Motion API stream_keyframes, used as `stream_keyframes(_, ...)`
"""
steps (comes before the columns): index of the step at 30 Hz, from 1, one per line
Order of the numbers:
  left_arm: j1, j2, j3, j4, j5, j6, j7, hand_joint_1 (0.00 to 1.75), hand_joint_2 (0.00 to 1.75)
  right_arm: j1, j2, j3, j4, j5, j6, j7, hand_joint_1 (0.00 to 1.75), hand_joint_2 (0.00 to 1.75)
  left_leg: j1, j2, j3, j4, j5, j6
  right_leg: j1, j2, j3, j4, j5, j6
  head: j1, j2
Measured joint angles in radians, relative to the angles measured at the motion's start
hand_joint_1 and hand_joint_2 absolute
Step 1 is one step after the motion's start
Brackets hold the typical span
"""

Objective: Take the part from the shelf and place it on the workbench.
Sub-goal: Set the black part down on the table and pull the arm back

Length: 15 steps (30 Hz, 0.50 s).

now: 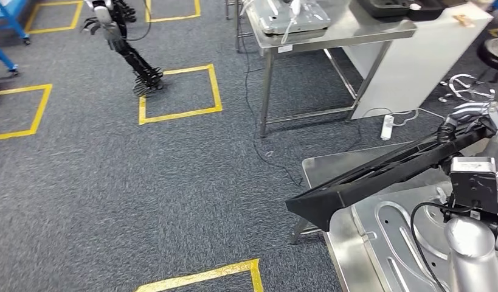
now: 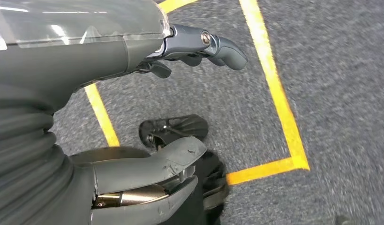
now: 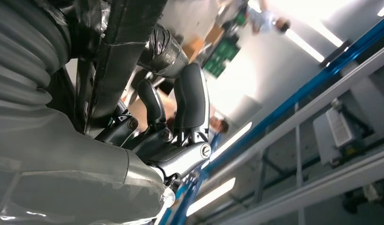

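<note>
While the long black part [image 1: 380, 176] hangs tilted over the near worktop [image 1: 331, 167], the step in hand is, in my judgement, to bring it down flat on the metal. From the left: the left hand [image 2: 180, 93] hangs low over the grey carpet [image 1: 112, 194], near the yellow floor lines [image 1: 182, 91]; its fingers [image 2: 222, 47] are apart and hold nothing. It is well apart from the work and need not move.

The part's low end [image 1: 313, 210] points out past the worktop's left edge, over the carpet, and its high end is at the right hand [image 1: 471, 112]. In the right wrist view the dark fingers [image 3: 190, 101] are curled around the part's edge, so this hand grips it.

To do it well, I would first draw the part to the right, so that the low end comes over the metal, then lower the high end until the part lies level, and open the fingers only after it rests. A pressed sheet [image 1: 392, 243] already lies on the worktop; the part should not land on its raised rim.

Open room is wide on the left. Further back the second table [image 1: 331, 30] and a white panel [image 1: 410, 61] stand close together.
</note>
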Motion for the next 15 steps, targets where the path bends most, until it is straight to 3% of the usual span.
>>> stream_keyframes(1, -0.001, 0.000, 0.000, 0.000, 0.000, 0.000, 0.000, 0.00, 1.75, 0.003, 0.002, -0.002, -0.001, 0.002, 0.000, 0.000, 1.75, 1.75, -0.002, -0.016, 0.010, -0.023, 0.003, 0.002, -0.003, 0.012, -0.003, -0.001, 0.003, 0.006, 0.000, 0.000)
stream_keyframes(2, -0.001, 0.000, 0.000, 0.000, 0.000, 0.000, 0.000, 0.00, 1.75, 0.007, 0.004, -0.003, -0.002, 0.003, 0.000, 0.000, 1.75, 1.75, -0.003, -0.015, 0.014, -0.029, 0.003, 0.003, -0.006, 0.025, -0.006, -0.004, 0.008, 0.014, 0.000, 0.000)
stream_keyframes(3, -0.002, -0.001, 0.000, 0.000, 0.000, 0.000, 0.000, 0.00, 1.75, 0.012, 0.005, -0.006, -0.004, 0.003, 0.000, 0.000, 1.75, 1.75, -0.003, -0.003, 0.018, -0.037, 0.006, 0.005, -0.008, 0.037, -0.008, -0.009, 0.013, 0.022, 0.000, 0.000)
stream_keyframes(4, -0.003, -0.002, 0.000, 0.000, 0.000, 0.000, 0.000, 0.00, 1.75, 0.017, 0.006, -0.010, -0.005, 0.004, -0.001, 0.000, 1.75, 1.75, -0.002, 0.010, 0.021, -0.046, 0.012, 0.008, -0.008, 0.031, -0.010, -0.010, 0.014, 0.028, 0.000, 0.000)
stream_keyframes(6, -0.004, -0.004, 0.000, 0.000, 0.000, 0.000, 0.000, 0.00, 1.75, 0.018, 0.007, -0.018, -0.008, 0.005, -0.001, -0.001, 1.75, 1.75, 0.003, 0.039, 0.029, -0.066, 0.024, 0.017, -0.003, -0.023, -0.030, 0.029, -0.014, 0.035, 0.002, 0.000)
stream_keyframes(8, -0.003, -0.005, 0.001, 0.000, 0.000, 0.000, -0.001, 0.00, 1.75, 0.019, 0.008, -0.022, -0.009, 0.006, -0.002, -0.001, 1.75, 1.75, 0.001, 0.067, 0.030, -0.072, 0.027, 0.022, -0.003, -0.083, -0.080, 0.136, -0.074, 0.039, 0.003, 0.000)
stream_keyframes(10, -0.002, -0.005, 0.001, 0.000, -0.002, -0.001, 0.000, 0.00, 1.75, 0.027, 0.011, -0.022, -0.010, 0.009, -0.002, -0.001, 1.75, 1.75, -0.001, 0.097, 0.029, -0.070, 0.026, 0.023, -0.006, -0.098, -0.117, 0.221, -0.102, 0.046, 0.003, 0.000)
stream_keyframes(11, -0.001, -0.005, 0.001, 0.000, -0.003, -0.001, 0.000, 0.00, 1.75, 0.031, 0.013, -0.023, -0.010, 0.010, -0.002, -0.001, 1.75, 1.75, -0.001, 0.112, 0.029, -0.068, 0.024, 0.022, -0.008, -0.102, -0.113, 0.220, -0.092, 0.049, 0.003, 0.000)
stream_keyframes(12, -0.002, -0.006, 0.001, 0.000, -0.004, -0.001, 0.000, 0.00, 1.75, 0.033, 0.014, -0.023, -0.011, 0.011, -0.002, -0.001, 1.75, 1.75, -0.001, 0.126, 0.028, -0.065, 0.021, 0.020, -0.010, -0.110, -0.090, 0.182, -0.067, 0.051, 0.003, 0.000)
stream_keyframes(13, -0.002, -0.007, 0.001, 0.000, -0.004, -0.001, 0.000, 0.00, 1.75, 0.033, 0.014, -0.025, -0.013, 0.013, -0.002, -0.001, 1.75, 1.75, -0.001, 0.138, 0.029, -0.060, 0.017, 0.016, -0.011, -0.129, -0.053, 0.120, -0.038, 0.052, 0.003, 0.000)
stream_keyframes(15, -0.003, -0.009, 0.001, 0.000, -0.004, -0.001, 0.000, 0.00, 1.75, 0.034, 0.014, -0.032, -0.019, 0.017, -0.002, -0.001, 1.75, 1.75, -0.006, 0.159, 0.030, -0.050, 0.006, 0.005, -0.005, -0.172, 0.005, 0.019, -0.006, 0.046, 0.003, 0.000)
